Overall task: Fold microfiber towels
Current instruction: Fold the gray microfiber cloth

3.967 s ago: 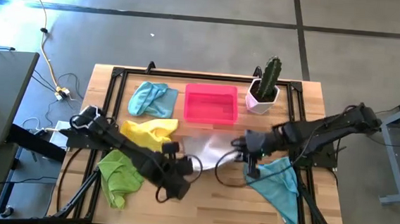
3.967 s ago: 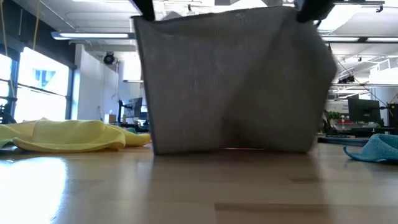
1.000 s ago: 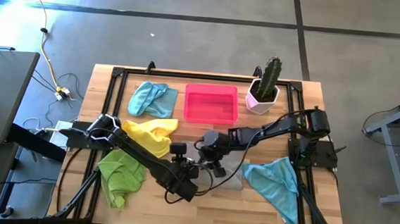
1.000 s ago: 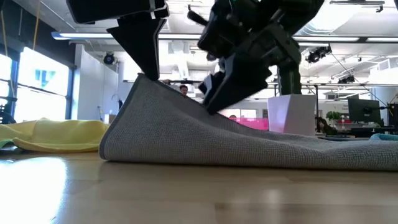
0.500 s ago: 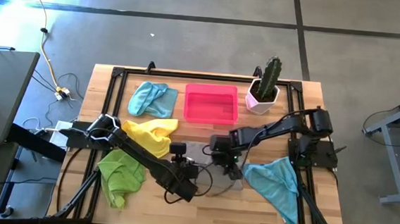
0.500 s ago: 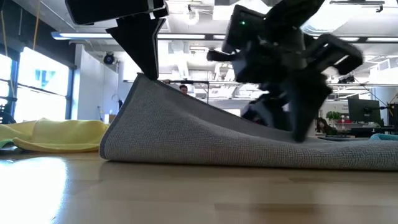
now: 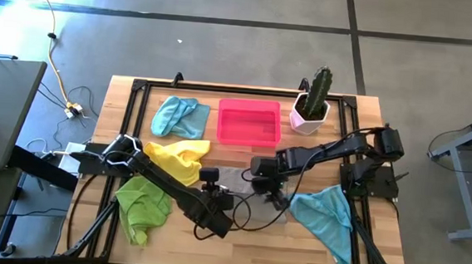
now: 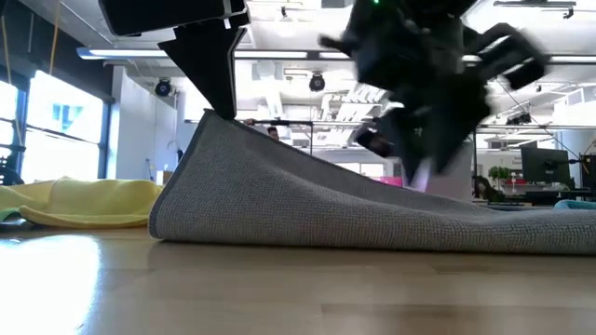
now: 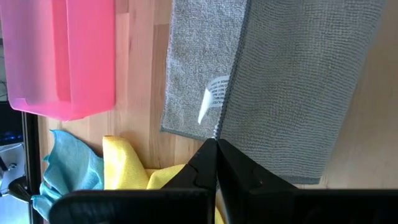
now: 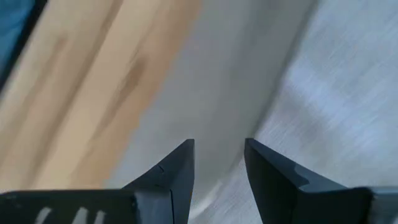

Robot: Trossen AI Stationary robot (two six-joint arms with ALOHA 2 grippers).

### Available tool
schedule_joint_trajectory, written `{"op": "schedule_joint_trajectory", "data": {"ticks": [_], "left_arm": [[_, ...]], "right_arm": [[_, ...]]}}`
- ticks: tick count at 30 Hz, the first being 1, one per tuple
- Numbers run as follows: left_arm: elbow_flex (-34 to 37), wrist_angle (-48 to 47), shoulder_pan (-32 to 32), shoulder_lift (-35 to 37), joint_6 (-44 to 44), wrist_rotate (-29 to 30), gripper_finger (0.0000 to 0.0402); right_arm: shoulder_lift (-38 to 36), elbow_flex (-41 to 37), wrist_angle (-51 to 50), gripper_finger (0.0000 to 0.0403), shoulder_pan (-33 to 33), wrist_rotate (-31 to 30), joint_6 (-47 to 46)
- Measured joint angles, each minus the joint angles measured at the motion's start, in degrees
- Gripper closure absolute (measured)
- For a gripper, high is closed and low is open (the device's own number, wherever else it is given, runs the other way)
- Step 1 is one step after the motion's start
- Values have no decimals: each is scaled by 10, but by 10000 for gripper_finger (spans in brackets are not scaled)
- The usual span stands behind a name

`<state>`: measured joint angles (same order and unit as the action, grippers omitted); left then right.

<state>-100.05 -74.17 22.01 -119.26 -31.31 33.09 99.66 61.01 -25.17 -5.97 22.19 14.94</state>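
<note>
Wooden worktop (image 7: 237, 240) carries the grey towel (image 8: 372, 209) at its middle. Left pincer (image 9: 216, 144) is pressed together on the towel's folded edge, lifting it into a ridge. Right pincer (image 10: 217, 158) hangs spread and empty just above the towel's far side, holding nothing.

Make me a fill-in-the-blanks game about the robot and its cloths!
1. The left end effector is pinching a corner of the ____ towel.
2. The tray behind that towel is ____.
3. The right end effector hangs over the towel with its fingers ____.
4. The plant in the white pot is a ____.

Missing words: grey; pink; open; cactus
</note>
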Motion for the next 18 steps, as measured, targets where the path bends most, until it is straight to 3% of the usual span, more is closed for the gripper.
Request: {"op": "schedule_joint_trajectory", "data": {"ticks": [6, 18], "left_arm": [[0, 2, 2, 0, 0, 1, 401], [0, 4, 2, 0, 0, 17, 401]], "right_arm": [[0, 0, 142, 270, 11, 5, 8], [58, 0, 208, 270, 19, 19, 5]]}}
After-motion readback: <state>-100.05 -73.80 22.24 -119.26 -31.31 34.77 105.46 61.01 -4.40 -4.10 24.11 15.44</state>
